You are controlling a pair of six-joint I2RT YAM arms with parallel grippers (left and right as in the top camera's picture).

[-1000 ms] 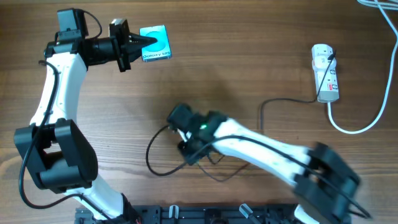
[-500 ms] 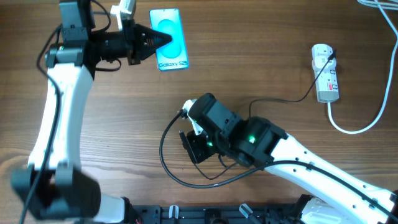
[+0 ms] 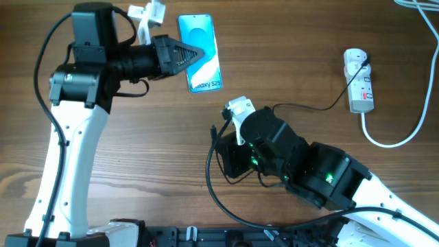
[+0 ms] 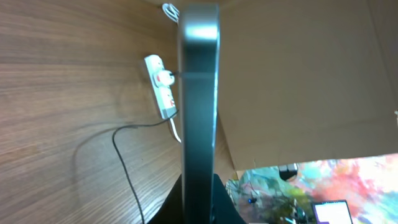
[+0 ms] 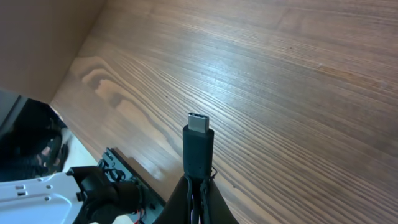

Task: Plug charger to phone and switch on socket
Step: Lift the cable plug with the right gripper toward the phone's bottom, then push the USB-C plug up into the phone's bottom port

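In the overhead view the phone [image 3: 200, 27] is seen raised above the table [image 3: 309, 41], well apart from the socket [image 3: 359, 81] and to its left. Its screen is turned upward, and the left gripper [image 3: 199, 53] is clamped across its middle from one long edge. The right gripper [image 3: 230, 162] is found between the phone and the socket, nearer the phone, shut on the free end of the charger [image 3: 312, 108]. The charger's black plug [image 3: 365, 63] is seated in the socket. Slack cable is looped beneath the right arm [image 3: 322, 171], where it could be snagged or dragged. A hard pull could shift the socket or unseat the black plug. Whether the switch is on cannot be told

In the left wrist view the phone is shown edge-on, upright between the jaws, with the socket far behind it. Only a narrow pinch is visible, so the phone is judged liable to pivot or slide once a plug is pushed against it. The port cannot be seen

In the right wrist view the metal tip [image 5: 199, 123] is held pointing away from the jaws, which are closed together on the base of the dark housing [image 5: 198, 152]. Neither phone nor socket is in frame. Because the connector is gripped low, the tip could be tilted on contact. A small error in angle or height would be enough for it to be jammed against the phone's edge rather than seated
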